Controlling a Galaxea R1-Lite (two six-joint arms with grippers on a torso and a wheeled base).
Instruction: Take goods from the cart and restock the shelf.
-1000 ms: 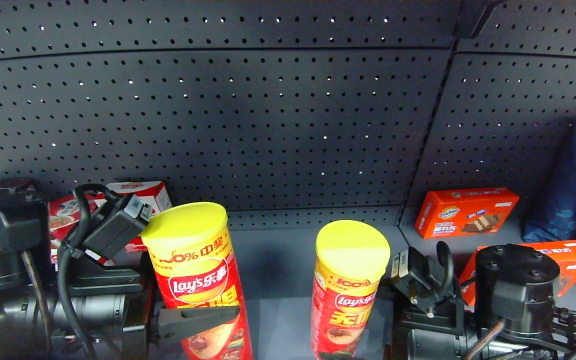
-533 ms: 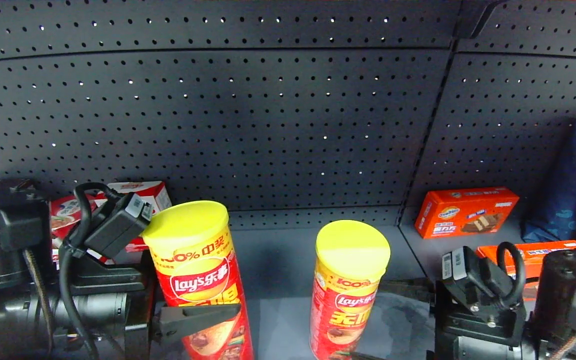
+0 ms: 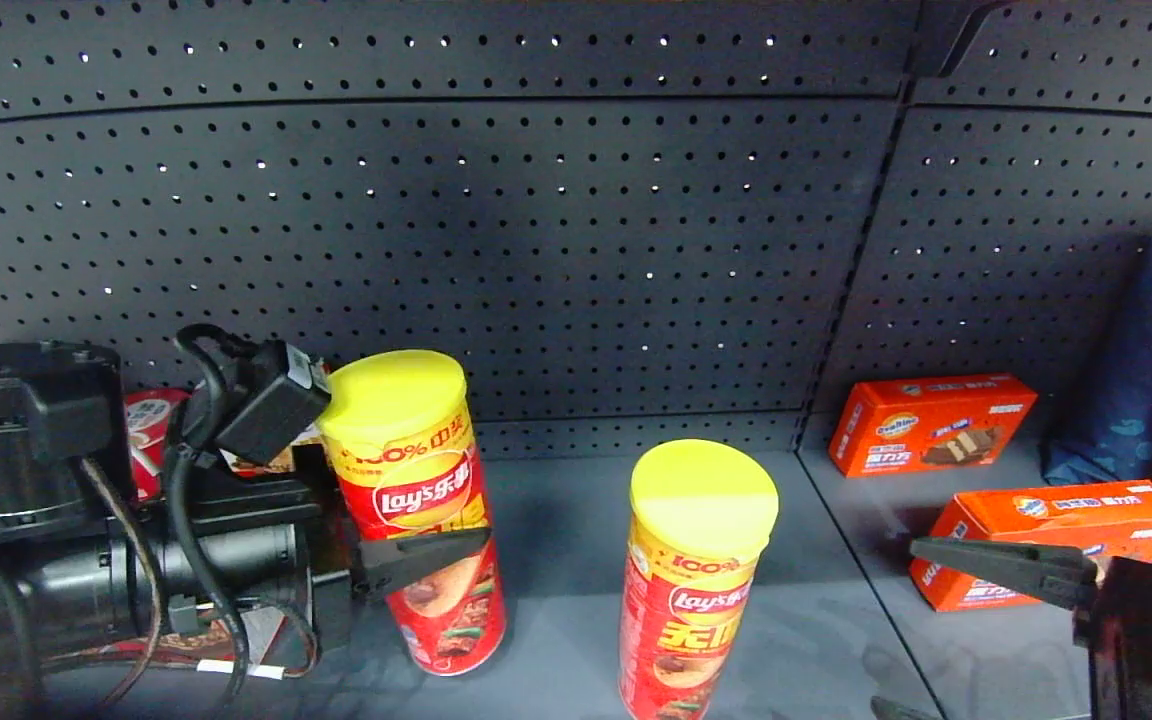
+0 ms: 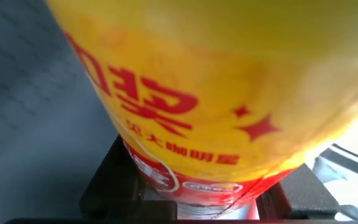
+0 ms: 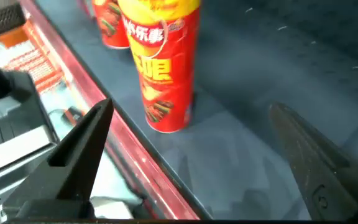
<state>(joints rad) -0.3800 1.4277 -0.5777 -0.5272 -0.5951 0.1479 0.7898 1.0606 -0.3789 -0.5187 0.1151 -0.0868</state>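
Left pincer (image 3: 436,560) clamped round upright chip can (image 3: 416,470) at 10 o'clock of second can (image 3: 701,570) on shelf (image 3: 556,520); right pincer (image 5: 191,107) at 4 o'clock, spread wide, holding nothing.

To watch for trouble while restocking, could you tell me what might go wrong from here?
1. It is unclear whether the held can, gripped by the left gripper, sits flat on the shelf; released early, it might topple toward the standing can.
2. The standing can is near the shelf's front edge; the open right gripper close by could knock it off.
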